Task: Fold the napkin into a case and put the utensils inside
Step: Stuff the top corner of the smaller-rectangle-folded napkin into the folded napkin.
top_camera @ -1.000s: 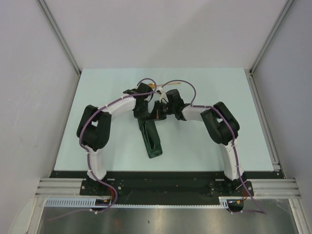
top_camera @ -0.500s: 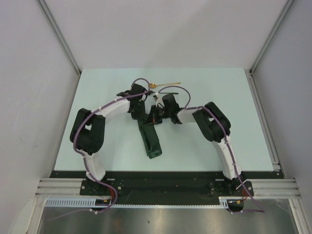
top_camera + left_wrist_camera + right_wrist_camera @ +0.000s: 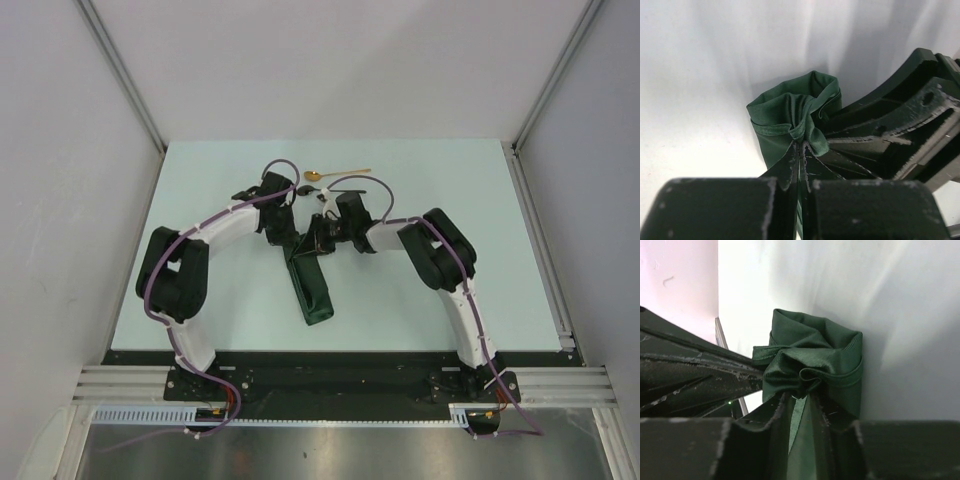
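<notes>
Napkin point(image 3: 312, 290), folded long and narrow mid-table, has its far end pinched in my closed left gripper point(image 3: 799, 152), while my right gripper point(image 3: 800, 400) sits slightly parted around the cloth, hold unclear, I reckon to spread a mouth for the gold spoon point(image 3: 335, 174).

Pale green table point(image 3: 450, 200) between plain grey walls point(image 3: 330, 60)
</notes>
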